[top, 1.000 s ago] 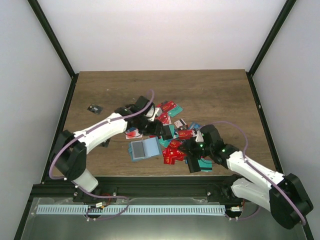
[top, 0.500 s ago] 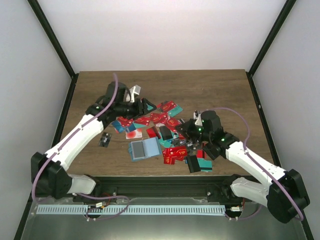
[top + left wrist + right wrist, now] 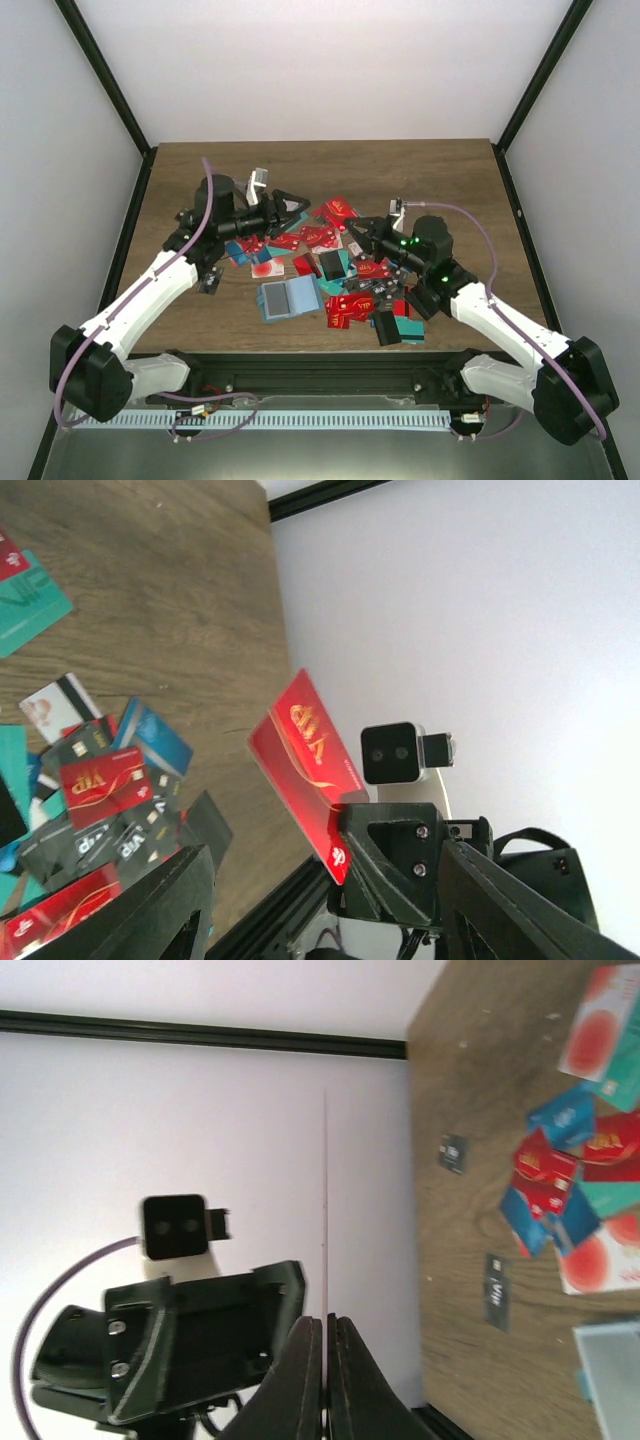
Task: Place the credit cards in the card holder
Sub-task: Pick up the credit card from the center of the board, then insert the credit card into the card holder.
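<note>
Your left claw (image 3: 295, 203) hangs released above the desk (image 3: 420, 180), jaws spread with nothing between them, facing the right claw. Just ahead of it a red card (image 3: 305, 760) stands in the air, nipped by one short end only, so most of it sticks out unsupported. Close on it off-line and you will likely lever it out of that small pinch. Let go on the right before the left has bitten and it should drop. Your right claw (image 3: 324, 1325) is clenched on that card, and the two claws sit near each other, so a hasty approach risks knocking them together.

Below the left claw, toward the arm bases, the card holder (image 3: 288, 298) lies open on the desk. Under the gap between the claws are the loose cards (image 3: 318, 238) and a black case (image 3: 331, 265). A dropped red card would land among lookalikes. More cards crowd just beside the holder on the right claw's side.
</note>
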`<control>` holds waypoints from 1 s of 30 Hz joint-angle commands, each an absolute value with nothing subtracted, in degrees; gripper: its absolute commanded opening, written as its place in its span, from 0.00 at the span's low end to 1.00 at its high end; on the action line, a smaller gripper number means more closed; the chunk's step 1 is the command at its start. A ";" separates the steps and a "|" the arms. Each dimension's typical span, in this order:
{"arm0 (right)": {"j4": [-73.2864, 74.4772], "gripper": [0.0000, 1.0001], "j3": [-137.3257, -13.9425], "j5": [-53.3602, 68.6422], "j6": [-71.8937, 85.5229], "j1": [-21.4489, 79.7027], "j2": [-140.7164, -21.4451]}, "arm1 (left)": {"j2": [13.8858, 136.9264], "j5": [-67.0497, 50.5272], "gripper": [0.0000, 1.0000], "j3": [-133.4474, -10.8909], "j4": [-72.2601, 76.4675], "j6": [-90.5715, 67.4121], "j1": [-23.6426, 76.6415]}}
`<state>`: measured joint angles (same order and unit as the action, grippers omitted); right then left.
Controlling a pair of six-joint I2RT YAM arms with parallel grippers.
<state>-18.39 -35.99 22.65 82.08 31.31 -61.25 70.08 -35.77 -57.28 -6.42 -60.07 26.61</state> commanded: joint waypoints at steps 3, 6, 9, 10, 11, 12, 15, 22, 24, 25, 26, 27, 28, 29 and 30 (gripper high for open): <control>-30.45 0.01 -35.90 20.47 83.86 31.70 -60.65 | 67.98 -35.32 0.63 -54.07 5.39 -66.30 26.46; -31.48 0.01 -36.45 19.84 83.12 32.18 -60.62 | 68.16 -35.07 0.62 -53.38 7.54 -66.89 26.67; -32.24 0.01 -36.87 19.27 82.18 32.72 -60.60 | 68.59 -35.00 0.61 -53.33 8.43 -67.13 26.91; -32.39 0.01 -36.93 19.06 81.91 32.85 -60.52 | 68.75 -35.11 0.60 -53.41 8.56 -67.19 26.97; -32.59 0.01 -36.98 18.95 81.73 32.99 -60.47 | 68.88 -35.17 0.59 -53.50 8.57 -67.15 27.10; -32.66 0.01 -37.08 18.83 81.61 33.04 -60.40 | 69.02 -35.22 0.59 -53.57 8.54 -67.23 27.22; -33.23 0.01 -36.92 18.67 81.56 33.19 -60.46 | 69.24 -35.21 0.57 -53.40 8.75 -67.21 27.57; -34.64 0.01 -37.42 19.98 81.50 33.79 -61.49 | 71.35 -35.84 0.55 -52.91 12.74 -68.46 29.26; -34.95 0.01 -37.52 20.30 81.31 34.20 -61.76 | 72.22 -35.83 0.55 -53.04 13.96 -68.91 29.77; -35.10 0.01 -37.53 20.38 81.29 34.47 -61.92 | 72.65 -35.87 0.54 -53.20 14.37 -69.07 30.06; -35.41 0.01 -37.51 20.56 81.30 34.69 -62.04 | 73.15 -35.99 0.52 -53.40 14.83 -69.22 30.32; -35.57 0.01 -37.50 20.68 81.30 34.87 -62.19 | 73.59 -36.04 0.51 -53.55 15.26 -69.40 30.56; -35.59 0.01 -37.48 20.69 81.30 35.17 -62.34 | 73.96 -36.11 0.49 -53.73 15.80 -69.55 30.88; -35.67 0.01 -37.53 20.63 81.20 35.42 -62.44 | 74.26 -36.08 0.47 -53.98 16.18 -69.60 31.10; -35.69 0.01 -37.53 20.53 81.21 35.62 -62.48 | 74.49 -36.07 0.45 -54.11 16.39 -69.69 31.35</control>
<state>-33.58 -35.90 20.43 82.37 34.37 -62.08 73.30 -35.27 -53.54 12.40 -69.06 30.39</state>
